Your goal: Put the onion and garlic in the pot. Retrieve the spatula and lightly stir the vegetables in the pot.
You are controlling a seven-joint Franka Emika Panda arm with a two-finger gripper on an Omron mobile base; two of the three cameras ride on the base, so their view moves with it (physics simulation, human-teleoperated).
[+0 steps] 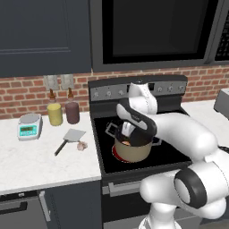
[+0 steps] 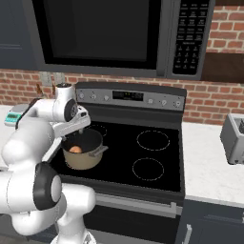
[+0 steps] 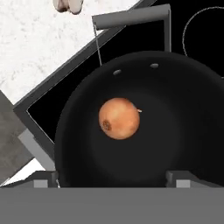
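The onion [image 3: 119, 118] lies on the dark floor of the pot [image 1: 132, 152], free of any grip, roughly in the middle of the pot as the hand view has it. The pot stands on the near left burner of the stove [image 2: 157, 162]. The gripper [image 3: 112, 178] hangs just above the pot's mouth, pointing down into it, with its fingers [image 3: 43, 180] spread wide and nothing between them; the onion sits below the gap, apart from both tips. In the left base view the gripper [image 1: 127, 129] is above the pot's far rim, and the onion [image 1: 126, 143] peeks out just under it. From the right, the onion [image 2: 75, 149] shows inside the pot [image 2: 83, 159].

The garlic [image 1: 82, 145] lies on the counter [image 1: 40, 165] left of the stove, well apart from the gripper. The spatula [image 1: 69, 138] lies just beside it, blade toward the wall, handle slanting near and left.
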